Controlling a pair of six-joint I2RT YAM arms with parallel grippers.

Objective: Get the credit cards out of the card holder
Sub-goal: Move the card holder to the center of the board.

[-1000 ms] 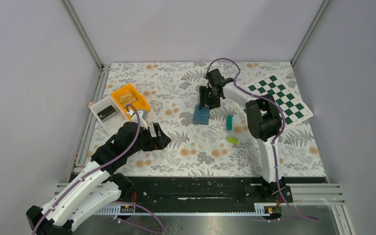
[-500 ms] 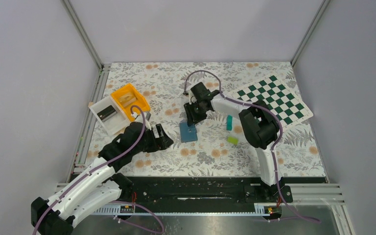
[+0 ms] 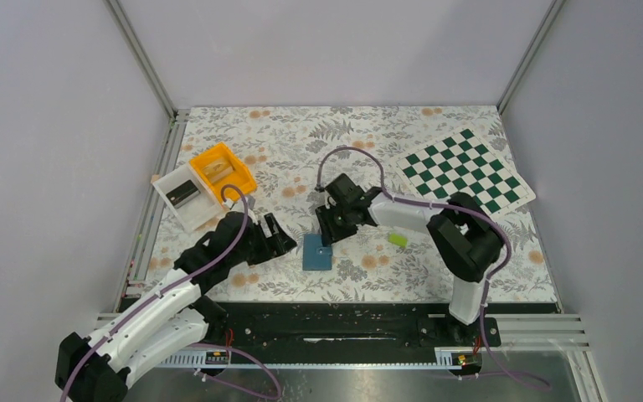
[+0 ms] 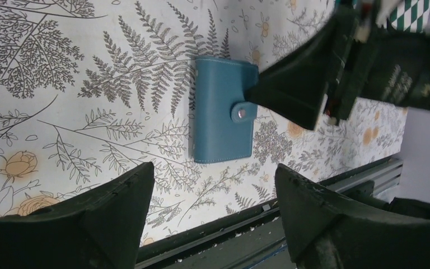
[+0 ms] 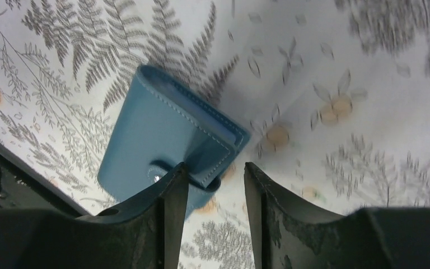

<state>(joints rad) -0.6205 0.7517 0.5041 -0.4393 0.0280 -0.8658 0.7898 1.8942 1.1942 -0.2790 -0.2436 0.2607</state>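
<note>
Blue-teal target: locate flat bifold card holder [image 3: 317, 251], closed and snapped, on floral cloth [image 3: 259, 138] dead ahead of wide-open, empty left gripper [image 4: 213, 171], long axis square to its closing line. Note right gripper [image 5: 214, 167] nearer, half-open astride the strap [image 5: 208, 158]; grip unconfirmable. See tan item [image 3: 218, 167] in orange plastic bin [image 3: 244, 181], dark item [image 3: 182, 193] in white bin [image 3: 203, 216].

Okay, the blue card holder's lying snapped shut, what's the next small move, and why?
Probably bring the open left fingers down to pin the card holder flat, since its snap is fastened and the right fingers sit at the tab edge, placed to pull it open.
</note>
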